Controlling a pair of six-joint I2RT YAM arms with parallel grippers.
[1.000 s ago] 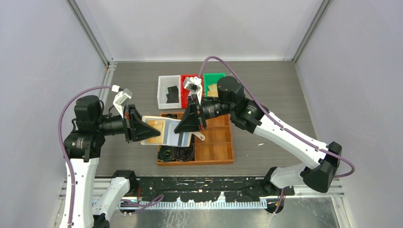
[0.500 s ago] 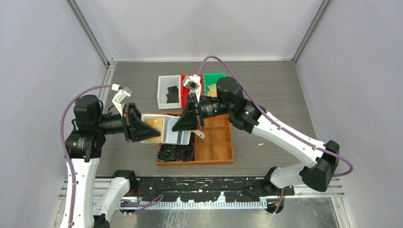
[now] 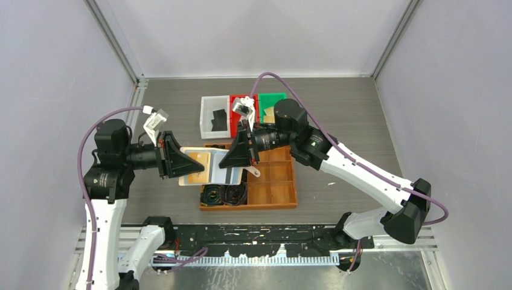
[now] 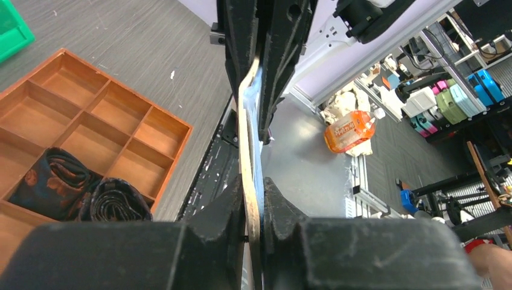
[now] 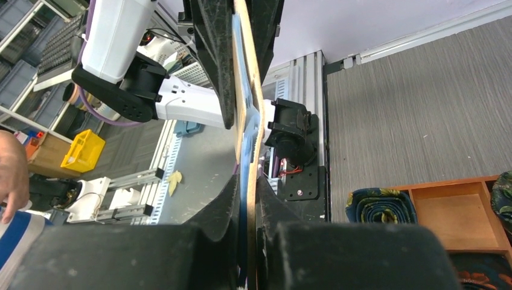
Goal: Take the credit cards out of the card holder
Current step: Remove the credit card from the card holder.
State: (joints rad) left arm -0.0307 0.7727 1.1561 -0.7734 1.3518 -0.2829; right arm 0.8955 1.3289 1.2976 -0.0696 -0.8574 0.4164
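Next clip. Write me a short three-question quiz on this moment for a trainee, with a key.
1. True or false: the left gripper and the right gripper are both shut on the card holder, which is held clear of the table.
2. In the top view, what colour is the leftmost bin? A white; B red; C green.
3. In a few words: what lies in the near-left compartments of the wooden tray?

Key: 1 true. 2 A. 3 dark coiled neckties.
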